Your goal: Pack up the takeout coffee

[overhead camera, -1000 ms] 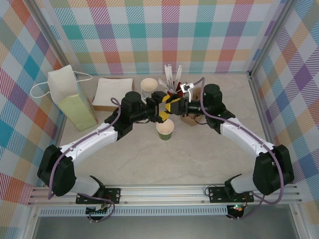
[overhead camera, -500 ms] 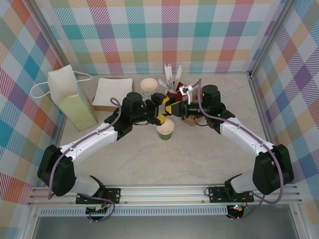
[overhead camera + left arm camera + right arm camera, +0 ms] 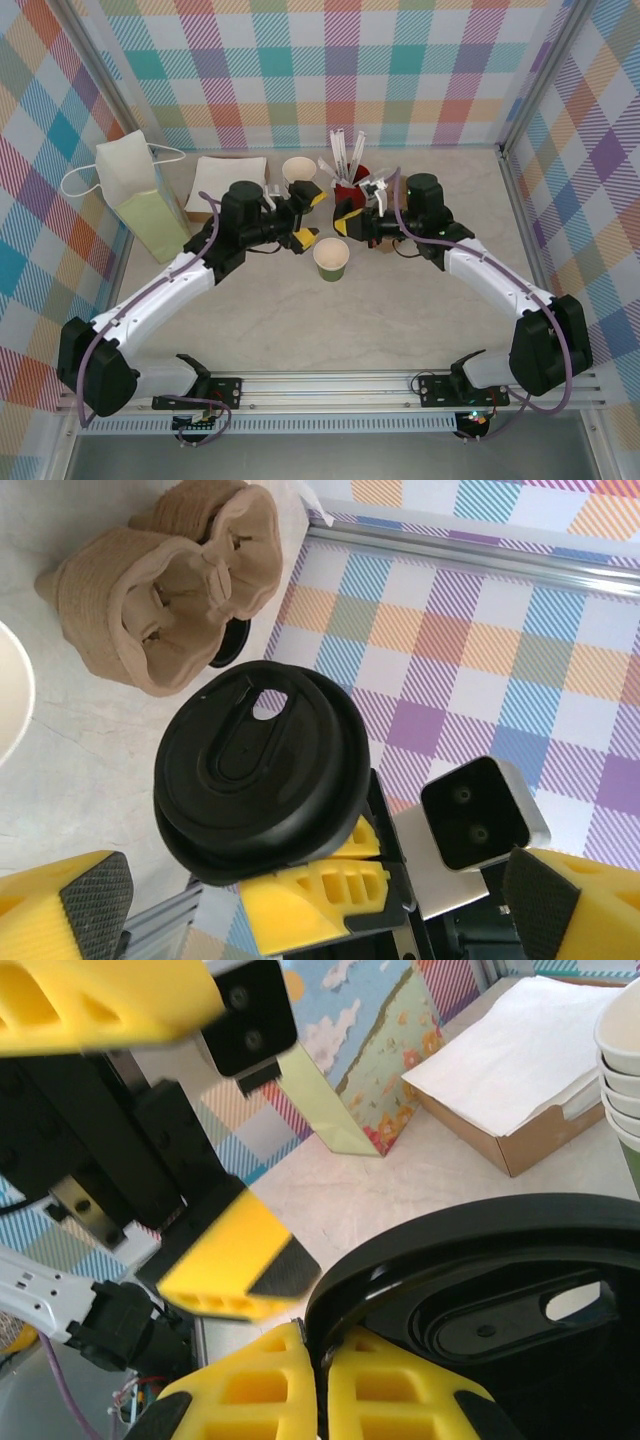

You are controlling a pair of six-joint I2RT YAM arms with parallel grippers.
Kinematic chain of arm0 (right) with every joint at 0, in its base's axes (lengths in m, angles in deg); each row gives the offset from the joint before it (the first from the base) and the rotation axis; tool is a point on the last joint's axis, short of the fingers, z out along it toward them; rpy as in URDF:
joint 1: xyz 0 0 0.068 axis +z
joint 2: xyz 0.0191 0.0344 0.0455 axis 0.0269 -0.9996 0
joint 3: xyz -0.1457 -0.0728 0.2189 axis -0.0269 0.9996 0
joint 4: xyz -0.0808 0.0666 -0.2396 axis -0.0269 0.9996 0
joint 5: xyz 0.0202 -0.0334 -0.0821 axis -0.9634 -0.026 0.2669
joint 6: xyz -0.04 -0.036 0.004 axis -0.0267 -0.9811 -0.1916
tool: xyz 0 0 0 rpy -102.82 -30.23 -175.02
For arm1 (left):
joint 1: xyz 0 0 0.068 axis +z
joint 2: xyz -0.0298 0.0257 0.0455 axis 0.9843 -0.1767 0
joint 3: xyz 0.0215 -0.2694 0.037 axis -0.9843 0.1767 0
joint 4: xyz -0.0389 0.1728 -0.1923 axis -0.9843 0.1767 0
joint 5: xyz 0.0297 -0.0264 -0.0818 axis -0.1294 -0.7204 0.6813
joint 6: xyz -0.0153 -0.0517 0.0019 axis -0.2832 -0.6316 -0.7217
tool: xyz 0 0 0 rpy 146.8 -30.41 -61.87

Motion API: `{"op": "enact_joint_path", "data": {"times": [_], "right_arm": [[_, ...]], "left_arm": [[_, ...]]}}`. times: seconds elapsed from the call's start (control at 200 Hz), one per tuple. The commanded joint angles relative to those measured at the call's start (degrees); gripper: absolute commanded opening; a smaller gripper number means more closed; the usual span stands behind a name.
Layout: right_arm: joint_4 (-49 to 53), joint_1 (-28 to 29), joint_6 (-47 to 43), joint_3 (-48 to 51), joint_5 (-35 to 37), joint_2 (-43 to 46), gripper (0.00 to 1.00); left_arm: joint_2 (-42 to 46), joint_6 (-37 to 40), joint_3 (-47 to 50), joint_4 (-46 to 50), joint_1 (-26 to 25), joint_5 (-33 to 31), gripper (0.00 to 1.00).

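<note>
Marbled desk (image 3: 400, 310), plaid walls all round: the takeout coffee (image 3: 331, 258) stands lidless and unheld near the middle. Right fingers (image 3: 290, 1390) pinch the black lid (image 3: 262, 770) by its rim; left fingers (image 3: 92, 908) gape empty. I'd say an off-centre press could tip it.

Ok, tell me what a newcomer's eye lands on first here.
The round black lid stands out, pinched at its rim by the right tool just behind the table's middle. In the top view, a lidless green cup sits just in front of it, and the left tool is open just to the cup's left. At the far left stands a pale green paper bag.
</note>
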Motion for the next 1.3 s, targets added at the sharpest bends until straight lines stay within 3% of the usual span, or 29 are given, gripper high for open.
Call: {"op": "enact_joint_path", "data": {"times": [0.0, 0.09, 0.165, 0.7, 1.295], "right_arm": [[9.3, 1.6, -11.5, -4.4, 3.1, 0.5, 0.07], [15.6, 3.7, -17.5, -7.0, 7.7, 0.1, 0.07], [15.7, 3.9, -18.1, -7.1, 8.1, 0.1, 0.07], [16.3, 5.6, -17.2, -10.4, 5.1, -1.4, 0.08], [16.7, 6.6, -16.9, -12.8, 3.7, -3.8, 0.08]], "left_arm": [[1.4, 9.8, -4.9, 7.2, 1.0, 1.7, 0.98], [-0.8, 20.8, -12.9, 20.9, 1.0, 1.5, 0.98], [-2.8, 25.4, -16.7, 25.8, 1.0, 1.8, 0.97], [-10.0, 31.6, -20.1, 26.1, -1.4, 6.2, 0.91], [-13.7, 34.5, -23.0, 29.0, -2.5, 4.1, 0.62]]}}
